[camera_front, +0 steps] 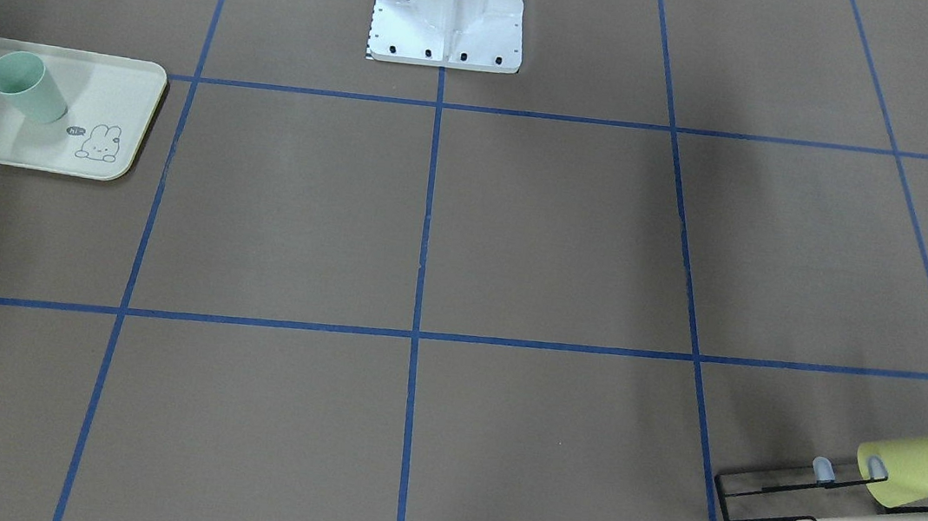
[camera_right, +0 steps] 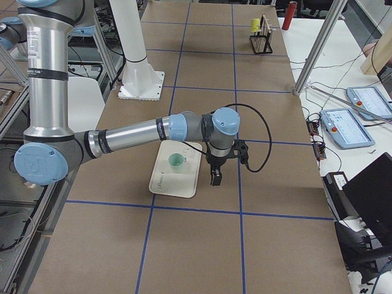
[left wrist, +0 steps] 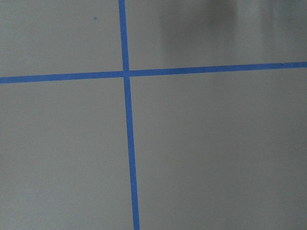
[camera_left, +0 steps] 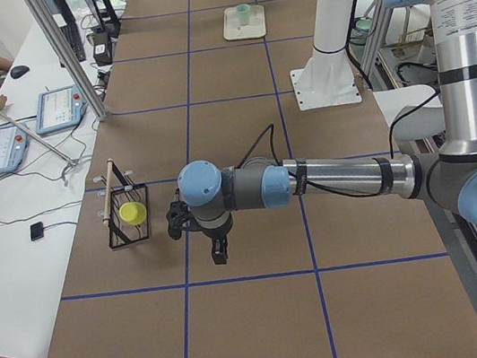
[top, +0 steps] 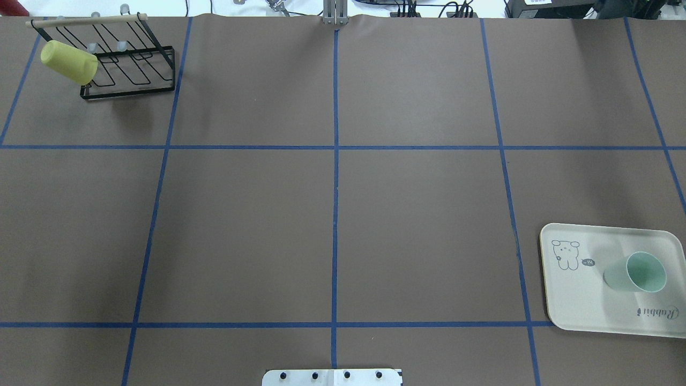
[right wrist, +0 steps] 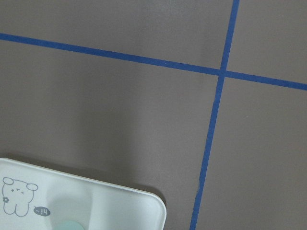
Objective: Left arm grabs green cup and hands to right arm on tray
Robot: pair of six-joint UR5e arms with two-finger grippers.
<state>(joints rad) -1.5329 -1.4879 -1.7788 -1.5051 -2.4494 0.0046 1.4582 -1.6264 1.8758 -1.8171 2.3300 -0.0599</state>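
The right gripper [camera_right: 214, 177] hangs beside the tray [top: 568, 305], the left gripper [camera_left: 219, 253] toward the table's left edge (grip state of either: empty; whether open or closed, cannot tell). The green cup [top: 635, 273] stands upright on the tray by the right edge; best to retreat without nudging the rim.

The tray [top: 579, 300] reads "Rabbit" along one edge, with "hi" in a small speech bubble [top: 588, 262].

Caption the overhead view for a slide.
Pale mint-green plastic cup upright on the cream rabbit-print tray; yellow-green cup hung on the black wire rack at the opposite corner.
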